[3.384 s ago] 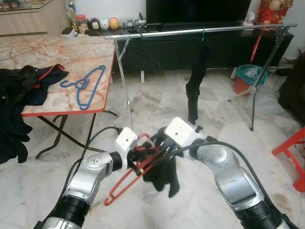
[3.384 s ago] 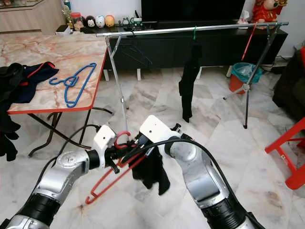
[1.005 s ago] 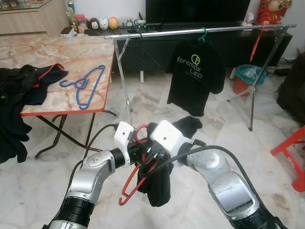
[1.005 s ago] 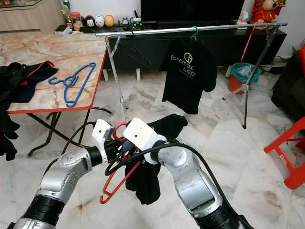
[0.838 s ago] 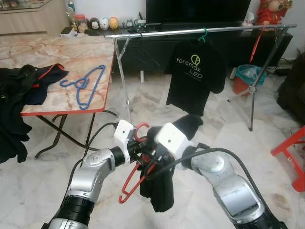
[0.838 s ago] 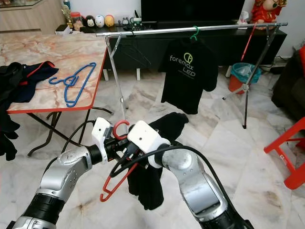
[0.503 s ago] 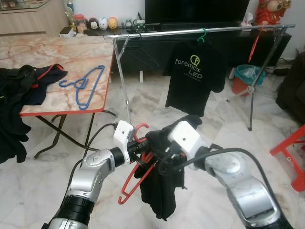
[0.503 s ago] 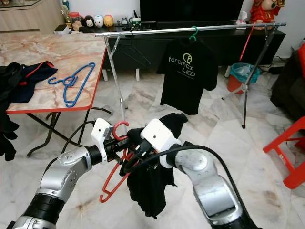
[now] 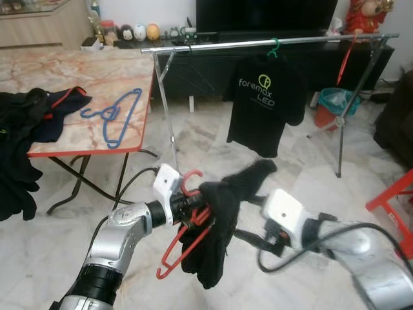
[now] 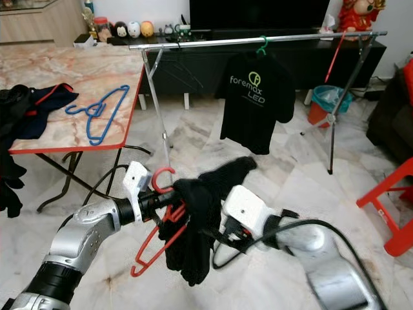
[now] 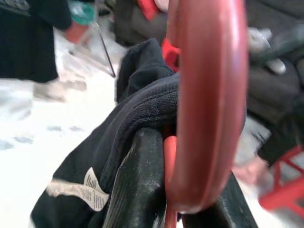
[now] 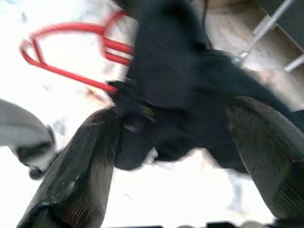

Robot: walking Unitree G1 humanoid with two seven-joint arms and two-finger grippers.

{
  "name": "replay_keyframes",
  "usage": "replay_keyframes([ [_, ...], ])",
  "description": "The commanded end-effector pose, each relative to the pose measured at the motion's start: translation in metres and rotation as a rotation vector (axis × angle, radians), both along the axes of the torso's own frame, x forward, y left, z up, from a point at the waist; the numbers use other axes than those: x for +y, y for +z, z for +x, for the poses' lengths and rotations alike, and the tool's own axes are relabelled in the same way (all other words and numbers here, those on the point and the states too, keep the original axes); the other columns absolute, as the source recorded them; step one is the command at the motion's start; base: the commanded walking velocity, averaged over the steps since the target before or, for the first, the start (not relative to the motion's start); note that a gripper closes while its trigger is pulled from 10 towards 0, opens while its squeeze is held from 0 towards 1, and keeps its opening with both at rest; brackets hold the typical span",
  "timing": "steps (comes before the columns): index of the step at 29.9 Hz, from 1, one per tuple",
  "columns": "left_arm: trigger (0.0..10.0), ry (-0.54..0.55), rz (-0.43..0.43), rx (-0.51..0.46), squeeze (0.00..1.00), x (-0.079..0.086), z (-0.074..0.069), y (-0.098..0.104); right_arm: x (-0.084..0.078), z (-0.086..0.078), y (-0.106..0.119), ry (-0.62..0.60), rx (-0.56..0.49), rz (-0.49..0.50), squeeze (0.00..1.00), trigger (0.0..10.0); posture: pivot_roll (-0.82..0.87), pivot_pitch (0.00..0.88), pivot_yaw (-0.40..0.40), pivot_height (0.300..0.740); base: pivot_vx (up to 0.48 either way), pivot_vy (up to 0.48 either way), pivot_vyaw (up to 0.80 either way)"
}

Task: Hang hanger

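The left gripper clamps a red hanger draped with a black garment; the right gripper sits just right, fingers apart.

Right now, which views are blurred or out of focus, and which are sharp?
Right wrist view: motion-blurred black garment, overexposed floor. Left wrist view: red hanger hook too close, soft. Eye views: table and rack sharp, right arm smeared.

Hangers: five in total, being one red hanger, one blue hanger on the table, one green hanger, one dark hanger and one more red hanger on the rail. Black shirts on hangers: two, one plain shirt, one printed shirt. Tables: one. Clothes rails: one.
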State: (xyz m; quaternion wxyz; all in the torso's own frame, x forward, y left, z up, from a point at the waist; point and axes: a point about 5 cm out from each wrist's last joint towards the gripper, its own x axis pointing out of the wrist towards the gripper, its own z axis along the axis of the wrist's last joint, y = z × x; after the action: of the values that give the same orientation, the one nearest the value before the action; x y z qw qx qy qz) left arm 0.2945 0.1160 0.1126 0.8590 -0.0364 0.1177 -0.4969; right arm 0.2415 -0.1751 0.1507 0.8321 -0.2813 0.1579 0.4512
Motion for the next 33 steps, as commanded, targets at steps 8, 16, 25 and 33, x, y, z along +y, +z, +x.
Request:
replay_keyframes([
  [8, 10.0, -0.169, 0.040, 0.011, 0.00, 0.000, -0.014, 0.000, -0.008, -0.001, 0.014, 0.159, 0.005, 0.107, 0.00, 10.0, -0.01, 0.000, 0.010, 0.740, 0.000, 0.000, 0.00],
  [16, 10.0, -0.273, 0.042, 0.018, 0.00, 0.004, -0.019, 0.006, -0.017, -0.008, -0.016, 0.265, 0.168, 0.056, 0.00, 10.0, 0.00, 0.000, 0.012, 0.740, 0.000, 0.000, 0.00],
  [25, 10.0, -0.358, 0.048, 0.033, 0.00, 0.008, -0.027, 0.009, -0.028, -0.001, -0.023, 0.261, 0.188, 0.041, 0.00, 10.0, 0.00, 0.009, 0.011, 0.740, 0.000, 0.000, 0.00],
  [33, 10.0, -0.416, 0.052, 0.062, 0.00, 0.005, -0.035, 0.006, -0.026, 0.012, -0.004, 0.271, 0.104, 0.136, 0.00, 10.0, 0.00, 0.015, 0.014, 0.740, 0.000, 0.000, 0.00],
])
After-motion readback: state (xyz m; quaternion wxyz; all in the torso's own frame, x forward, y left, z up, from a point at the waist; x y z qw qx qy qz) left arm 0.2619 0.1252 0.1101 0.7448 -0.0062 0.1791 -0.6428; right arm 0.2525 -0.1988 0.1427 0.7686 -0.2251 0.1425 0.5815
